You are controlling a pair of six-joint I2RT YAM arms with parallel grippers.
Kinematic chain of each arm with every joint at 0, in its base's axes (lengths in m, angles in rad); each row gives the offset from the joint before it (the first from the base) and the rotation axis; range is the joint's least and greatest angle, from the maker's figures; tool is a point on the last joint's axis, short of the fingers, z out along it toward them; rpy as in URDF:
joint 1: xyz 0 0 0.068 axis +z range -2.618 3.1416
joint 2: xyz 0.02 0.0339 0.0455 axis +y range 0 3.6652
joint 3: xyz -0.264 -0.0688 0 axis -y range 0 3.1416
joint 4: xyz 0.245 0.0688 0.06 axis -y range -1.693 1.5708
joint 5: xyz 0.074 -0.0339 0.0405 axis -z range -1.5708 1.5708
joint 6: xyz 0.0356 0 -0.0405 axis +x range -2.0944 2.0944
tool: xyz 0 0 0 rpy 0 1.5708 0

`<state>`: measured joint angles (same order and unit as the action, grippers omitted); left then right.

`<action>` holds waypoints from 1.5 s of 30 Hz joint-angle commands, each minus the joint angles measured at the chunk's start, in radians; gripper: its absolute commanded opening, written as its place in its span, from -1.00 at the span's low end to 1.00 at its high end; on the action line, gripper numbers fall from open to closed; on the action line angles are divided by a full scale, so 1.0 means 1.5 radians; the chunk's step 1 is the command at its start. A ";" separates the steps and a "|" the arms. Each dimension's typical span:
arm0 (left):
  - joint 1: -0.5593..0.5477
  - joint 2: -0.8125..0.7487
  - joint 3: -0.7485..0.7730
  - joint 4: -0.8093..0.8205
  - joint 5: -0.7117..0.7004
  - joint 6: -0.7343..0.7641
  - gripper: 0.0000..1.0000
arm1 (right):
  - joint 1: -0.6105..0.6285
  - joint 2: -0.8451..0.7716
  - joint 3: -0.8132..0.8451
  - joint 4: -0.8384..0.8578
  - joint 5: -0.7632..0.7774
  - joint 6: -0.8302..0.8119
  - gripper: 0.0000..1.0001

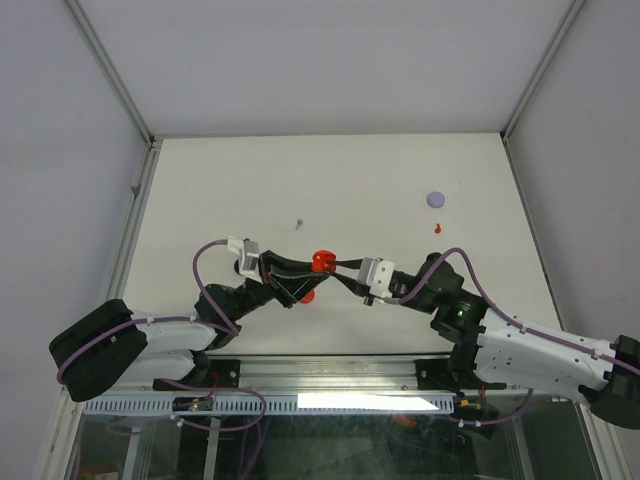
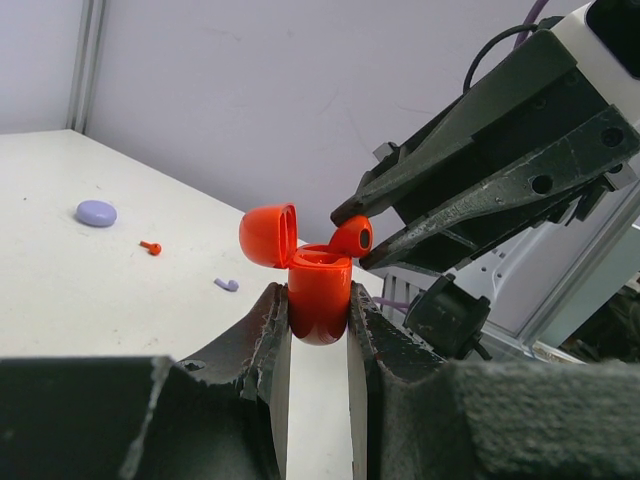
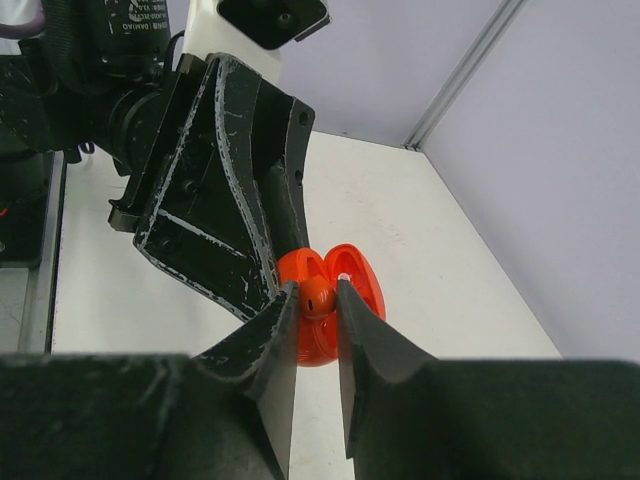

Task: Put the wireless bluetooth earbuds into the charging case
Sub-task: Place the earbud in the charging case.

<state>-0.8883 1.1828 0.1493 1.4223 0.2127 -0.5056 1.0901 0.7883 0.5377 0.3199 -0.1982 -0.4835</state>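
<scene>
The left pincer [image 2: 317, 305] is gripping the red charging case [image 2: 320, 278] over the table's [image 1: 250, 180] middle, its lid [image 2: 268, 235] hanging open. The right pincer [image 3: 316, 305] is pinching a red earbud [image 2: 352, 237] just over the case's mouth. In the top view, a lavender earbud [image 1: 299, 223] is lying at 11 o'clock from the case, and a second red earbud [image 1: 437, 229] and a lavender disc [image 1: 435, 199] are lying at 2 o'clock.

Red earbud [image 2: 352, 237] head, held in right pincer [image 3: 315, 293]

txt: small white print on left arm [image 3: 135, 30] — upside-down, illegible | else: none
</scene>
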 commanded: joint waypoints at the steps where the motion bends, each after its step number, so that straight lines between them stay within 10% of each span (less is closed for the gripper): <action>1: 0.005 -0.009 0.015 0.169 -0.008 0.016 -1.00 | 0.007 0.006 0.009 -0.041 -0.007 0.035 -0.49; 24: 0.005 -0.005 -0.016 0.141 -0.030 0.058 -1.00 | 0.007 -0.028 0.073 -0.045 0.137 0.225 0.30; 45: 0.005 -0.020 -0.009 0.139 -0.015 0.055 -1.00 | 0.007 -0.034 0.055 -0.088 0.237 0.229 0.37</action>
<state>-0.8883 1.1824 0.1314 1.4391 0.1852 -0.4271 1.0966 0.7643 0.6235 0.1810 0.1104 -0.1253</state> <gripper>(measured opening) 0.219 0.686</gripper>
